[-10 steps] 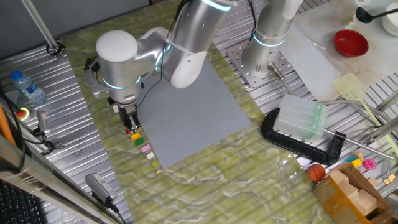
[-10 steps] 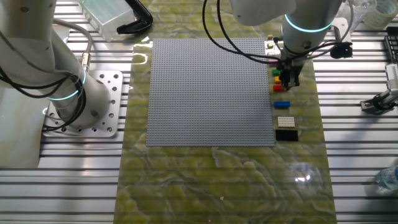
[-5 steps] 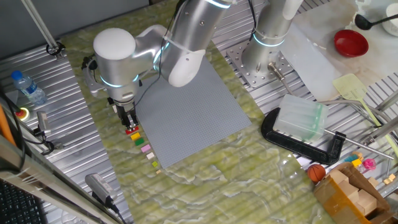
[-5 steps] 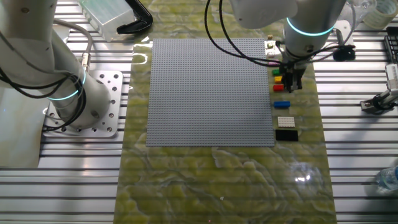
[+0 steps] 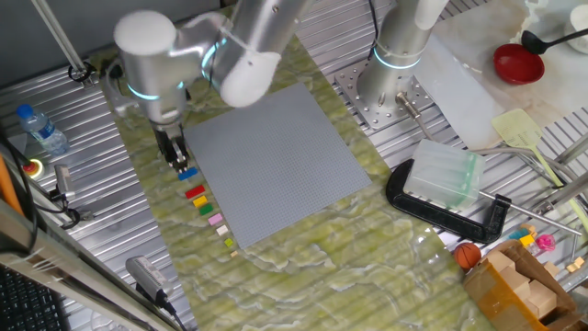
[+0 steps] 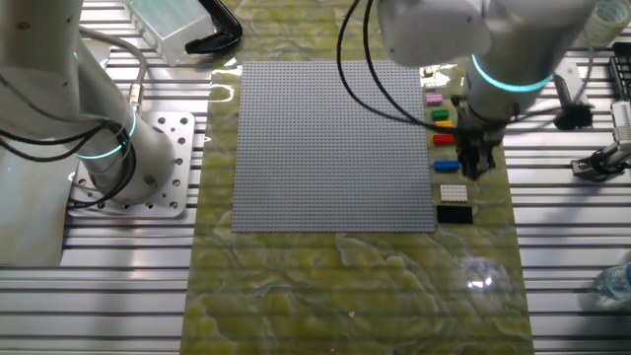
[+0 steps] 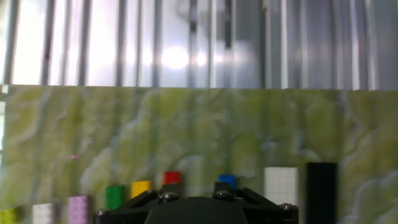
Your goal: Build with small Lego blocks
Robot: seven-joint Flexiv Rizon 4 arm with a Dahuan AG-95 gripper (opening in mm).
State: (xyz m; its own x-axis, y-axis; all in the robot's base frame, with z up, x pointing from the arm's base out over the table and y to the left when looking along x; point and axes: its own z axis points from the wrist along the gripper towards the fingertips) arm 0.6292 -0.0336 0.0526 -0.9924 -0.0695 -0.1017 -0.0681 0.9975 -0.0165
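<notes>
Blue block point(image 6: 447, 166) beneath fingers point(image 6: 477, 166) | grip state: cannot tell | white block point(image 6: 453, 192) beside

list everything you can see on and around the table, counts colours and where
small Lego blocks: at least nine in a row beside the baseplate edge; pink, green, yellow, red, blue, white, black
baseplate: one, grey, centre of the green mat
clamp: one, black, holding a clear box
bowls: two, one red and one white, far corner
water bottle: one, clear, on the slatted edge
second arm base: one, silver, idle
arm: one, silver
claw: one, black, over the blue block; jaw state unclear
</notes>
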